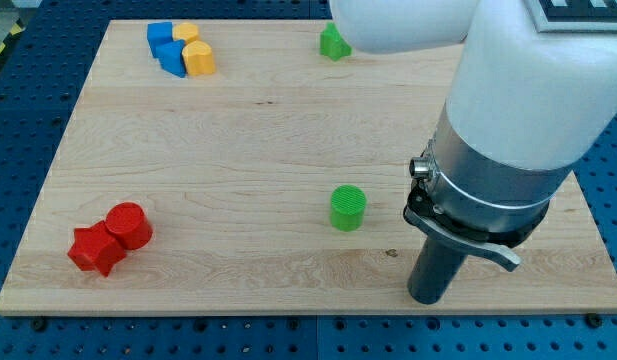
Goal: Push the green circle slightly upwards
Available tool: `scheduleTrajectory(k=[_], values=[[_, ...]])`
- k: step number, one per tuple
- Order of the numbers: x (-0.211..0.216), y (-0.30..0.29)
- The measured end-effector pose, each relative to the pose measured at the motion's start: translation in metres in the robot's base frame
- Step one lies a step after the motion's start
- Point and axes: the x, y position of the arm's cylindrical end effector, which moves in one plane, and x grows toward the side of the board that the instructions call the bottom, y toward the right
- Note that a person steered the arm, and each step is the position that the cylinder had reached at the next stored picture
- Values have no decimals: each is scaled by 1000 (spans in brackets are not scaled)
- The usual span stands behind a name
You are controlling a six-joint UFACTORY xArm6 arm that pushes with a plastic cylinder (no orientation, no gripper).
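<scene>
The arm [508, 110] was seen entering from the view's top right, its white body and grey collar held nearly upright over the board [238, 140]; the dark rod was carried straight down, and my tip [428, 299] was set on the wood close to the view's bottom edge; no gripper was fitted, so nothing was grasped or released. The green circle [348, 207] was found just left of the rod and a little towards the view's top from my tip, apart from it, not touched. Bare wood lay around the green circle on every side, and a wide stretch was left between it and the view's top. Near the bottom left corner a red cylinder [129, 225] was pressed against a red block [96, 249] of unclear shape. Farther off, by the top edge, a green block [334, 42] stood partly under the arm; at the top left, two blue blocks [168, 48] and two yellow blocks [197, 55] were clustered, touching. No legible writing could be made out.
</scene>
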Motion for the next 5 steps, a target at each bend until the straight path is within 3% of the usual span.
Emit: scheduleTrajectory(k=[2,3,5], values=[[-16,-41],[-44,-43],[-46,-45]])
